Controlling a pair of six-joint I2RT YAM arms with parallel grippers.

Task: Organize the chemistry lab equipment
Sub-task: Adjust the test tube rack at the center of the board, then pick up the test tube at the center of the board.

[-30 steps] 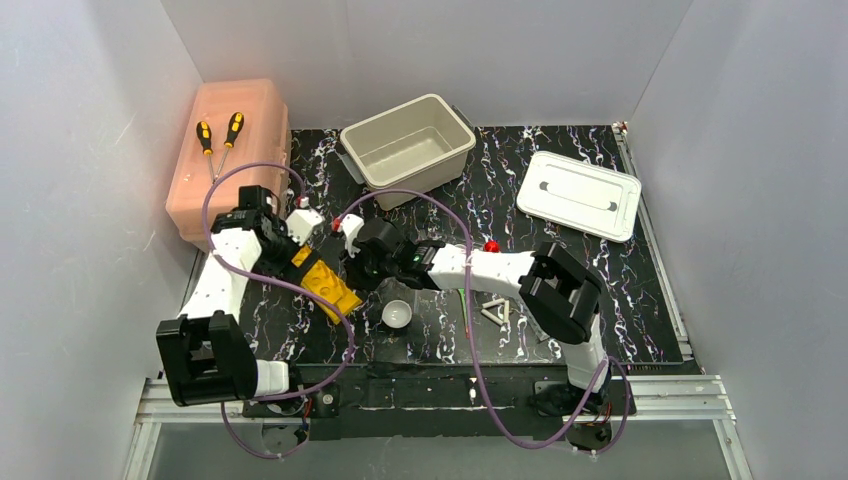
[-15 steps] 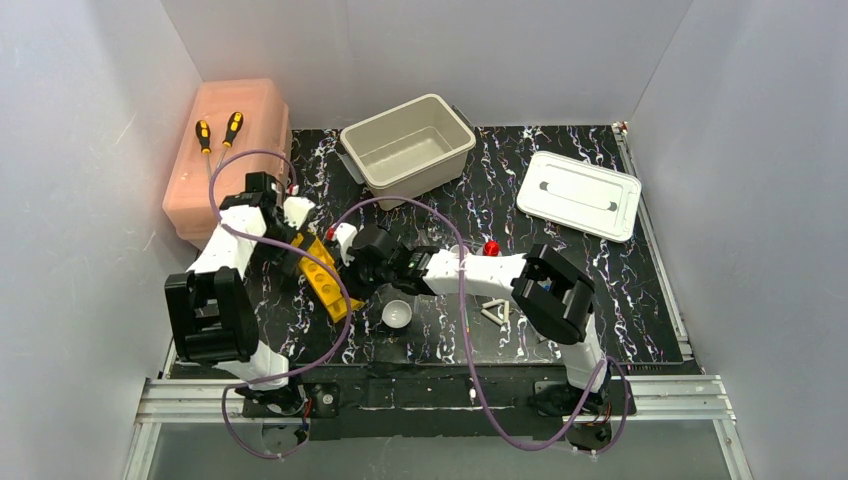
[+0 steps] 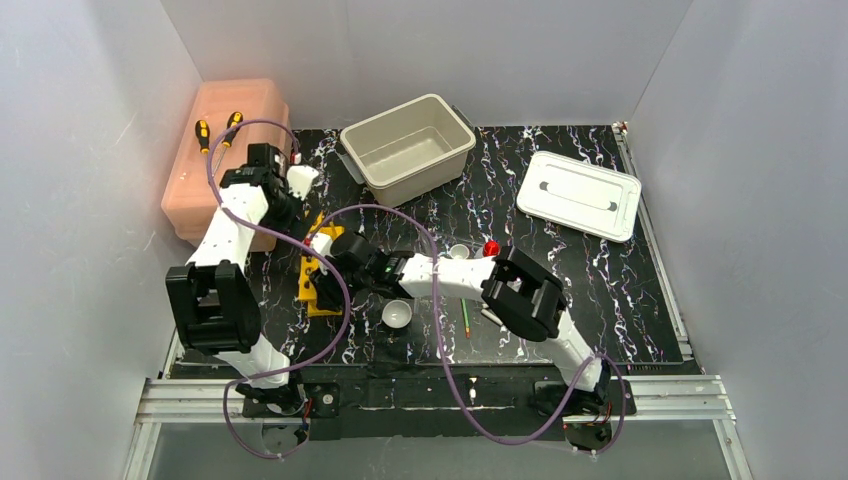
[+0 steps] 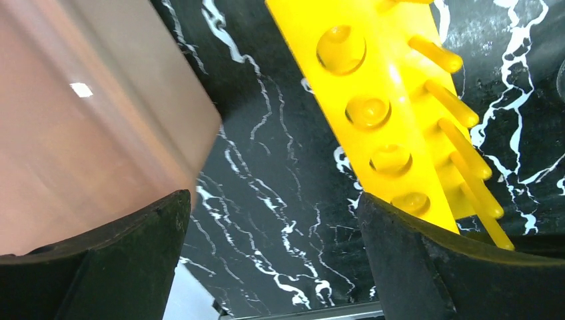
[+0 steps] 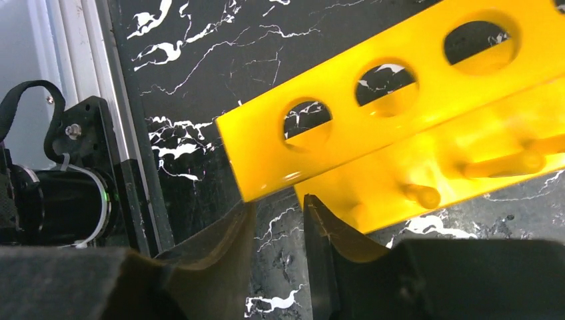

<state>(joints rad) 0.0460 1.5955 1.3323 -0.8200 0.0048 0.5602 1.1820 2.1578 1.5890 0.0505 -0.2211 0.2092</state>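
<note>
L gripper [image 4: 273, 227] was released, jaws wide, nothing btwn; yellow rack [image 4: 400, 87] lay just beside one finger. R gripper [image 5: 276, 220] stood slightly parted, rack's end at its tips, not clamped.

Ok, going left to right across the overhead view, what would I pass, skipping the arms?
Pink box, yellow tube rack, white bowl, green spoon, red-capped bottle, white lid. The beige tub overlaps several, so I left it out.
</note>
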